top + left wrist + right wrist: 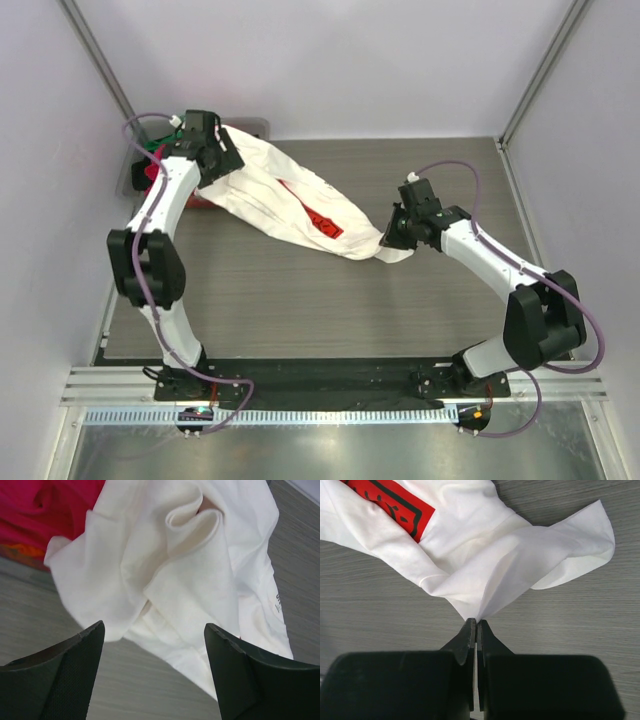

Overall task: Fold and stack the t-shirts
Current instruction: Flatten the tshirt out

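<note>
The cream-white t-shirt (290, 200) is a crumpled, stretched-out bundle with a red print (395, 505) showing, and its long axis runs diagonally from the left gripper (154, 630) to the right gripper (476, 622). The right one's jaws are clamped tight on a corner of it, while the left one's jaws are spread wide with bunched cloth just ahead of them. Behind the left gripper there's a grey bin (252, 125) with green cloth (150, 150) in it, plus a pink-red tee (45, 510) just ahead-left of its fingers
</note>
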Available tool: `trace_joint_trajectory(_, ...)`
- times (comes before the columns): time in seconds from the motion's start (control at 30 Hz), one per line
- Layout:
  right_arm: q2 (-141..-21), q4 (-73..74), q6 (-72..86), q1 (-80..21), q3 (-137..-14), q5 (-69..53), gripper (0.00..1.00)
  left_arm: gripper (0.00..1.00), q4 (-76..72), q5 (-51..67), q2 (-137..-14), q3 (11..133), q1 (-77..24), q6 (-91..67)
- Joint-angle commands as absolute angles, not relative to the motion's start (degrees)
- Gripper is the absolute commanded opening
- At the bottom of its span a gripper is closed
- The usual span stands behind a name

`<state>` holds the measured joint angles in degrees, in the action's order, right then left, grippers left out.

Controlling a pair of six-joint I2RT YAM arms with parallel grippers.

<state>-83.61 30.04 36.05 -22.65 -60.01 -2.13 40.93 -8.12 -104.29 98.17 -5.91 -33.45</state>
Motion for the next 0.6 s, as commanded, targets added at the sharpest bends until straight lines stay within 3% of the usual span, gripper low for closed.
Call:
trace_joint_trajectory(0.0,-82.1,30.5,34.9,-22.7,-59.0,-3.1,0.01,0.79,38.4,-4.0,-110.6,104.6,-5.5,-33.0)
trace_joint_trajectory(0.27,-82.5,31.2,33.4,-22.7,-61.4,-3.3,0.01,0.77,37.6,-3.2,-119.2,110.0,-5.4,-33.4)
trace_joint_trajectory(0.37,-82.6,31.5,33.2,-22.7,-62.4,-3.2,0.01,0.69,36.0,-2.6,-118.7,107.6,-5.4,-33.7)
trace_joint_trajectory(0.47,-83.2,31.6,32.8,-22.7,-62.8,-2.9,0.01,0.59,33.5,-1.0,-118.0,105.2,-5.4,-33.7)
trace_joint_trajectory(0.5,-83.7,31.6,32.7,-22.7,-62.8,-2.9,0.01,0.48,32.5,-0.6,-117.9,105.0,-5.4,-33.6)
trace_joint_trajectory(0.57,-84.0,31.7,32.6,-22.7,-62.8,-3.1,0.01,0.35,32.5,-0.4,-118.1,105.7,-5.4,-33.4)
